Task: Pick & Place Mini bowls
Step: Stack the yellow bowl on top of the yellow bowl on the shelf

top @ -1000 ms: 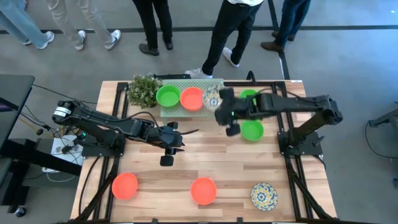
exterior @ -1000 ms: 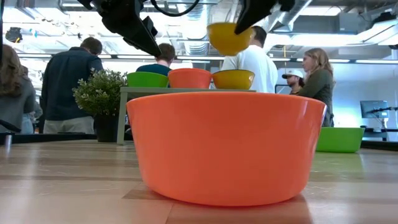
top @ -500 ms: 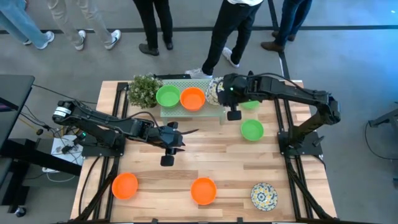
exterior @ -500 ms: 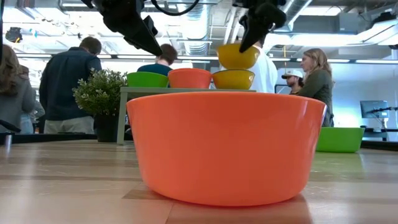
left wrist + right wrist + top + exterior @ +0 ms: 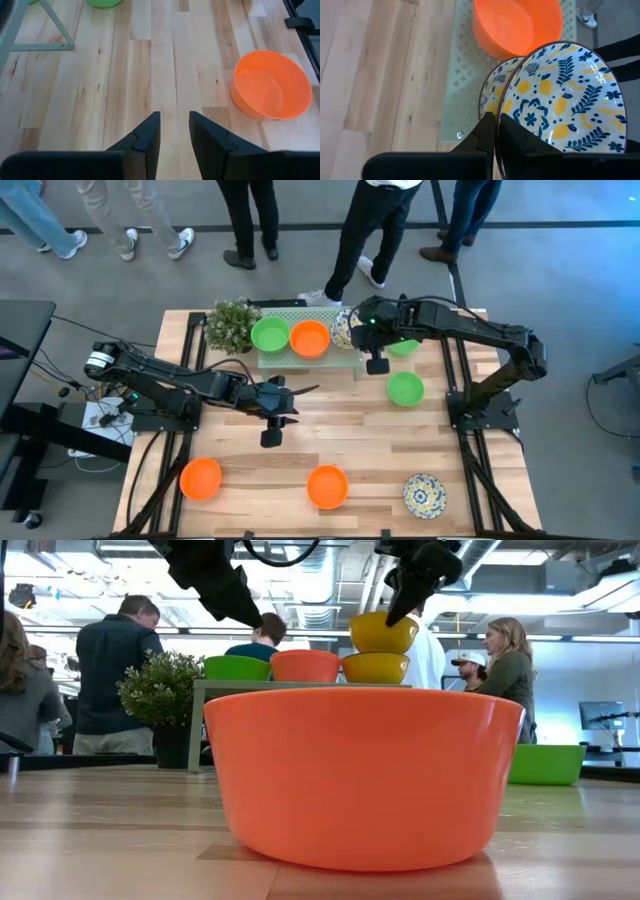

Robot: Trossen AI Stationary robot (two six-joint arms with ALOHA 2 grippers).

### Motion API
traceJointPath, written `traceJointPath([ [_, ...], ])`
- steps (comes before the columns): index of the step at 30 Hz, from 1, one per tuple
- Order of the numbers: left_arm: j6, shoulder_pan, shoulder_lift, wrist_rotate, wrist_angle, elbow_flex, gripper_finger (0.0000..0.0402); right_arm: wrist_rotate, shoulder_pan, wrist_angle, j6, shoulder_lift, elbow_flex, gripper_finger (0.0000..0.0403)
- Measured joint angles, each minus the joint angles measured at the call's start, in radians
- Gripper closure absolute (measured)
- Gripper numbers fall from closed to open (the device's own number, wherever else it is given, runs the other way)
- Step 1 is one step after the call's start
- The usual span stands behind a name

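Note:
My right gripper (image 5: 352, 332) is over the pale green stand (image 5: 300, 360) at the table's far side, shut on a white mini bowl with blue-and-yellow flowers (image 5: 565, 95). From the low view this bowl (image 5: 383, 632) shows yellow, directly over a like bowl (image 5: 375, 667) that rests on the stand. Whether the two touch, I cannot tell. A green bowl (image 5: 270, 335) and an orange bowl (image 5: 310, 338) also sit on the stand. My left gripper (image 5: 275, 408) hangs open over the table's middle, holding nothing. My right gripper pinches the floral bowl's rim (image 5: 499, 111) between its two fingers, one finger inside the bowl and one on its outer wall. The fingers slant down onto the rim (image 5: 397, 612) from above. The bowl stays nearly level, mouth up, over the bowl on the stand.
A bushy plant (image 5: 232, 325) stands left of the stand. Two green bowls (image 5: 405, 388) (image 5: 403, 347) lie at the right. Near the front edge are two orange bowls (image 5: 201, 478) (image 5: 327, 486) and a floral bowl (image 5: 424, 494). People stand beyond the far edge.
My right gripper has swung toward the table's far edge with the floral bowl, from above the front of the stand's right end to over the floral bowl on the stand. It has kept nearly still for the last half second.

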Motion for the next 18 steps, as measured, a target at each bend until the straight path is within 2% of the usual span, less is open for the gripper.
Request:
traceJointPath([
  [18, 0.0, 0.0, 0.0, 0.0, 0.011, 0.0, 0.0298, -0.006, 0.008, 0.059, -0.011, 0.0, -0.054, 0.0398],
])
